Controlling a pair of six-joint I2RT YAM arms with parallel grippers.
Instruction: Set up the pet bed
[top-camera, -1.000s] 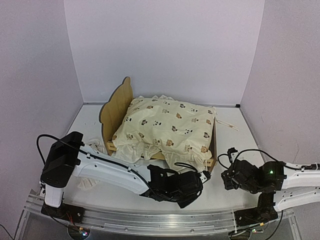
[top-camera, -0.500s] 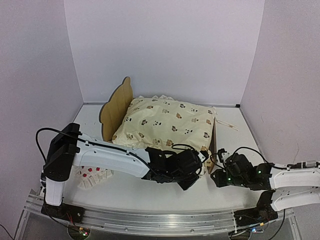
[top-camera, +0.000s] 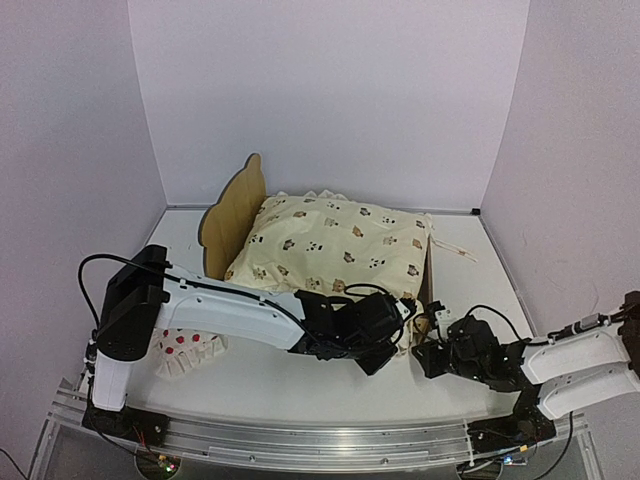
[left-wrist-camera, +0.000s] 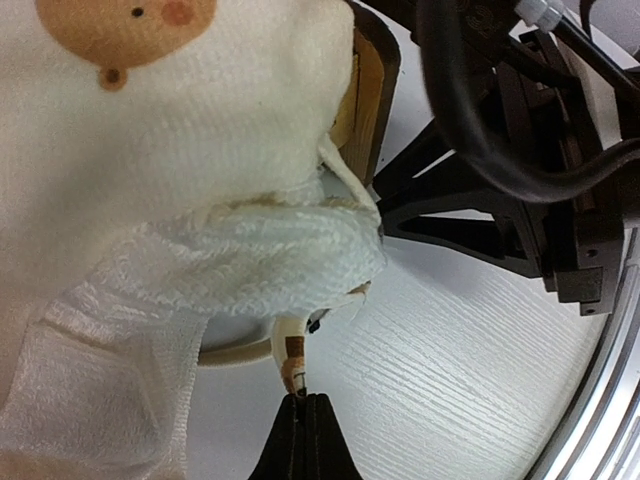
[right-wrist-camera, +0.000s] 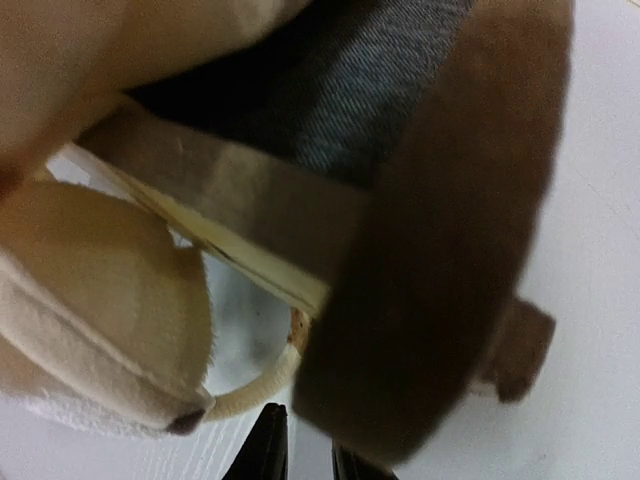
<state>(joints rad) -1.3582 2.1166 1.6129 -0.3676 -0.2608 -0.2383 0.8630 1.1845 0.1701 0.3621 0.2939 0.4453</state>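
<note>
A small white red-dotted pillow (top-camera: 188, 352) lies near left. The left gripper (left-wrist-camera: 303, 412) is pinched shut, and a thin cream cord (left-wrist-camera: 287, 355) touches its tips. The right gripper (right-wrist-camera: 308, 452) has its fingers slightly apart and holds nothing. It sits at the near right corner of the pale wooden pet bed (top-camera: 232, 215), which is in the middle of the white table (top-camera: 250, 395). A cream animal-print quilt (top-camera: 340, 245) covers the bed.

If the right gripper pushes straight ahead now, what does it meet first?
Probably the near wooden corner of the pet bed, just ahead of the right gripper; depth is blurry.
</note>
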